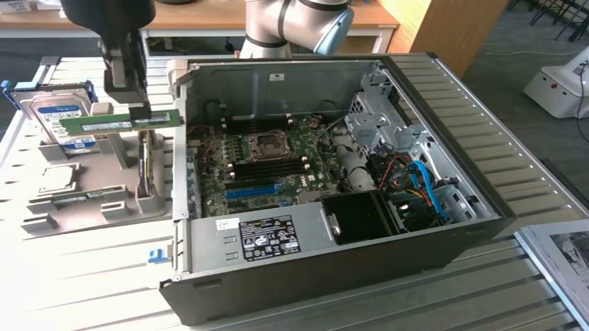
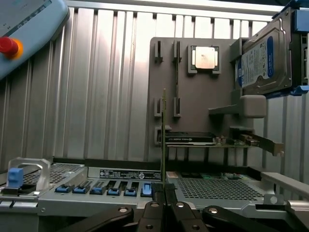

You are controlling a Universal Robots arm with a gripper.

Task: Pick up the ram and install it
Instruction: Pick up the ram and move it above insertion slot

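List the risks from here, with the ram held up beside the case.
1. The gripper holds the thin ram in a narrow pinch; it might tilt or slip in transit.
2. The computer case's side wall stands between the ram and the motherboard; the long stick could clip it.

A ribbed metal table (image 1: 83, 283) carried everything. An open computer case (image 1: 313, 283) lay on its side on the ribs, toward the exterior view's right. Just beside it, on the exterior view's left, sat a grey parts holder (image 1: 78, 219). A printed sheet (image 1: 556, 255) lay near the table's corner, apart from the case. A pale control pendant (image 2: 26, 26) with a red button rested on the ribs.
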